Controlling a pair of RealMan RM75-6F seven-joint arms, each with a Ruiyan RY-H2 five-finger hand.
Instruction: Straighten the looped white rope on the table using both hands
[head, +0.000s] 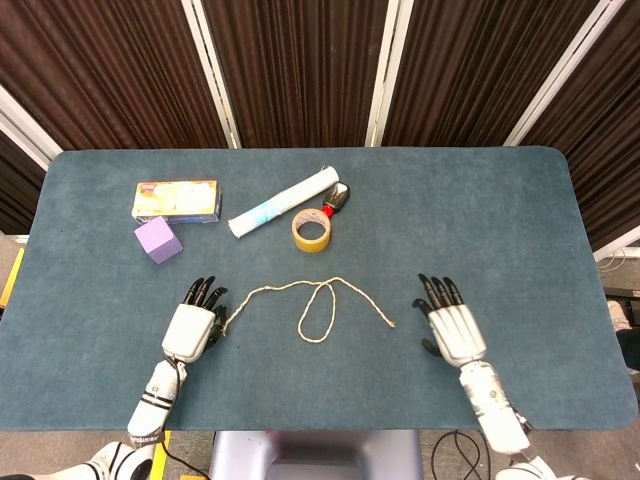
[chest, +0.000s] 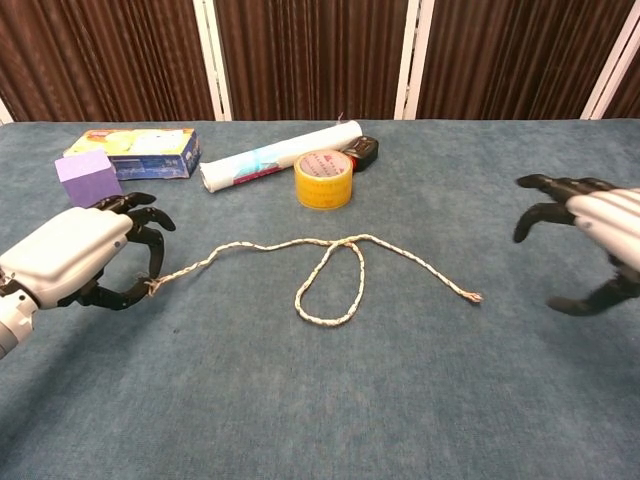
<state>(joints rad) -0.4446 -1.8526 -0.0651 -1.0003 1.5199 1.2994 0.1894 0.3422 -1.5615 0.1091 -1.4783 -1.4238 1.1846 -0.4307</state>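
The white rope (head: 318, 300) (chest: 330, 270) lies mid-table with one loop hanging toward the front. Its left end is pinched by my left hand (head: 192, 325) (chest: 75, 262), fingers curled around the tip. The rope's frayed right end (head: 391, 324) (chest: 474, 296) lies free on the cloth. My right hand (head: 452, 328) (chest: 590, 235) hovers to the right of that end, fingers spread and holding nothing, a short gap away from it.
Behind the rope stand a yellow tape roll (head: 312, 230) (chest: 323, 178), a rolled white tube (head: 283, 215), a small black and red object (head: 339, 197), a flat box (head: 176, 200) and a purple cube (head: 158, 240). The blue table's front edge (head: 320, 425) is near both forearms.
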